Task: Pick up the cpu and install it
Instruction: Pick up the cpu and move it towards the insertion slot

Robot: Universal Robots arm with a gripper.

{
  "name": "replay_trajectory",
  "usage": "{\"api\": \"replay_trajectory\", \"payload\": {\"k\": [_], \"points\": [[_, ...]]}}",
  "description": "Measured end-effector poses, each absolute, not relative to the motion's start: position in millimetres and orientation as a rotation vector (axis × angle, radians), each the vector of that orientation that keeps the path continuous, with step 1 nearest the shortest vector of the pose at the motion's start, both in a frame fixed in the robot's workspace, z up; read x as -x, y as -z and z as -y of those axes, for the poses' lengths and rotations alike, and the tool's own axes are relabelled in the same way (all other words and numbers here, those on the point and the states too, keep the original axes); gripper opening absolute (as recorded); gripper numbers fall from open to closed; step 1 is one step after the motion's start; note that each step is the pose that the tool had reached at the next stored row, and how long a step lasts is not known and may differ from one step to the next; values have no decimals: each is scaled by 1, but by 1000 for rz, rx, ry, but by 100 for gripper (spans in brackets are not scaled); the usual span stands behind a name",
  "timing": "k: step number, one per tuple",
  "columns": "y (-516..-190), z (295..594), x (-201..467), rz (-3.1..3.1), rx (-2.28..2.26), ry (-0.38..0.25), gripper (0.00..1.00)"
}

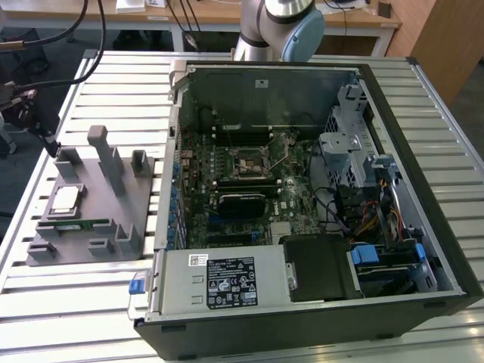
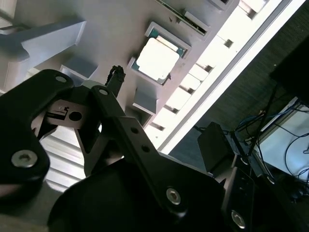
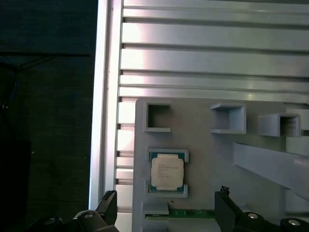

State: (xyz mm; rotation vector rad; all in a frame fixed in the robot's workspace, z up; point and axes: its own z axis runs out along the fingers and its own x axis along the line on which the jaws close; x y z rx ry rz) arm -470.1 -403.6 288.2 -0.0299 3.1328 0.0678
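Roughly over cpu (image 3: pixel 166 174), pincer (image 3: pixel 166 192) hovers w/ jaws wide.

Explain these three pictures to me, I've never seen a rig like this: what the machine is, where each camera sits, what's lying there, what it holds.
The machine is a robot arm standing behind an opened computer case on a slatted metal table. One picture comes from a camera off the arm; the two wrist views come from cameras riding on the arm, looking past its black jaws. Those jaws stand wide apart and hold nothing. Before them, a gray tray carries the cpu, a small silver square, with a green memory stick beside it.
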Motion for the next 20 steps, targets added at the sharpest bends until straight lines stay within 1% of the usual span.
{"api": "replay_trajectory", "payload": {"k": [20], "points": [[-251, 405, 469, -3136, 30, -68, 88]]}}
